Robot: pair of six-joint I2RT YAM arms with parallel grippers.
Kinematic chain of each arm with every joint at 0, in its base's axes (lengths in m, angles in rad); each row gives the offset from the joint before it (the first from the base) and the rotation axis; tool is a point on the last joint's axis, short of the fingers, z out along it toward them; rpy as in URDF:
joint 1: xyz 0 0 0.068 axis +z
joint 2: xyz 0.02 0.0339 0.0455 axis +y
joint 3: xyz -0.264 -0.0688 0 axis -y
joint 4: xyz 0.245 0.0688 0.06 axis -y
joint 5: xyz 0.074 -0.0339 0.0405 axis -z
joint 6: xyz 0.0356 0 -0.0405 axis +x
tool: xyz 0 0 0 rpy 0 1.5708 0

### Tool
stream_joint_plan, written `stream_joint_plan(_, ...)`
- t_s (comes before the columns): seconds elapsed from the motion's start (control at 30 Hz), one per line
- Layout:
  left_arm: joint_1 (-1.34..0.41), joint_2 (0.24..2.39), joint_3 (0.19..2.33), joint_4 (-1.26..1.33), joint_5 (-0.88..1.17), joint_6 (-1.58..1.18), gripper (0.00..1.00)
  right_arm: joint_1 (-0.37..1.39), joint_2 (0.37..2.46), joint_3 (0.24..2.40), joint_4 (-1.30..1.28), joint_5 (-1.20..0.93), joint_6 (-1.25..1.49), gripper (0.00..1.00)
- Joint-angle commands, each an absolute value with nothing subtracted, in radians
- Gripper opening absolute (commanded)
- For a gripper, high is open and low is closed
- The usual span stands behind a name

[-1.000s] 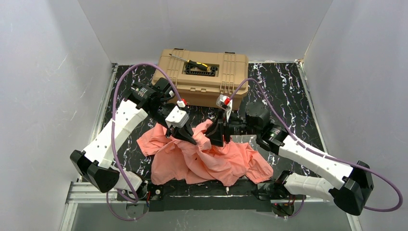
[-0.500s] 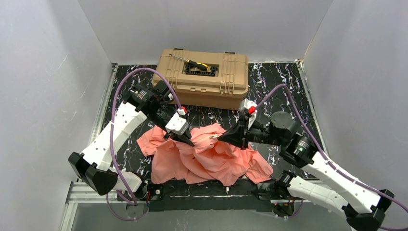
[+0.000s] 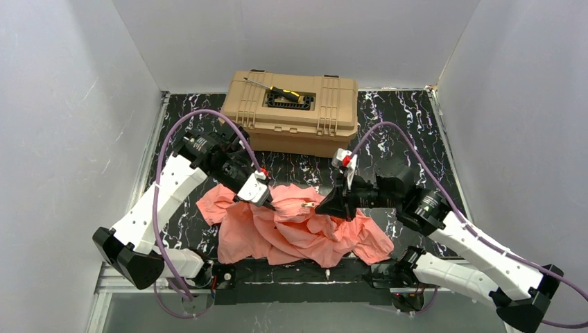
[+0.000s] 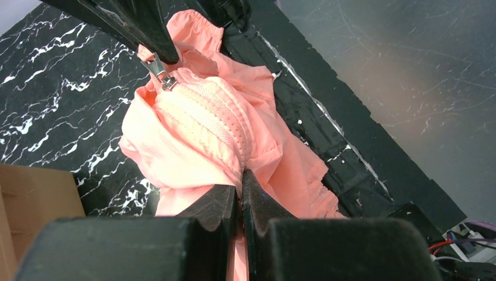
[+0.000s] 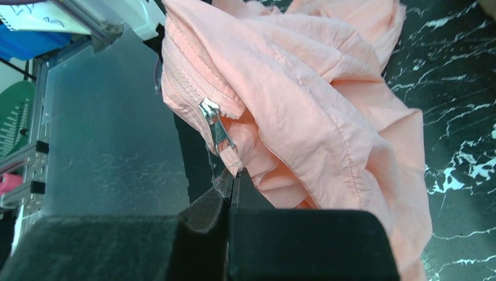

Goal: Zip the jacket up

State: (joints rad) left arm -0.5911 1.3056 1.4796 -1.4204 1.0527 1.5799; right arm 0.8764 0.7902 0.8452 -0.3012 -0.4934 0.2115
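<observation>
The salmon-pink jacket [image 3: 305, 234] lies crumpled on the black marble table near the front edge. My left gripper [image 3: 269, 205] is at its left top and is shut on the fabric along the zipper line [image 4: 240, 175]. My right gripper [image 3: 319, 207] is at the jacket's middle top, shut on the small pink tab of the metal zipper pull [image 5: 233, 174]. The silver slider [image 5: 209, 111] sits on the zipper teeth just above my right fingertips. It also shows in the left wrist view [image 4: 162, 76]. A short closed stretch of zipper [image 4: 216, 120] runs between the two grippers.
A tan toolbox [image 3: 291, 114] stands at the back of the table with a black and yellow tool [image 3: 290, 96] on its lid. White walls close in the left, right and back. The table's front edge with a metal rail [image 3: 139, 277] runs just below the jacket.
The right arm swung out to the right and its gripper moved slightly right and down. The left gripper came lower. The raised bunch of jacket between them has sunk flatter.
</observation>
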Motion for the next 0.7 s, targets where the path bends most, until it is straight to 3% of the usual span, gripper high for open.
stream_joint_plan(0.0, -0.586, 1.259, 1.463, -1.432, 1.012, 1.609, 0.00, 0.870, 0.830, 0.955, -0.414, -0.516, 0.156, 0.01)
stream_joint_plan(0.3, -0.585, 1.178, 1.378, -1.421, 0.917, 1.677, 0.00, 0.868, 0.758, 0.979, -0.596, -0.116, 0.134, 0.01)
stream_joint_plan(0.67, -0.586, 1.145, 1.344, -1.393, 0.869, 1.679, 0.00, 0.868, 0.762, 0.980, -0.644, -0.052, 0.168, 0.01)
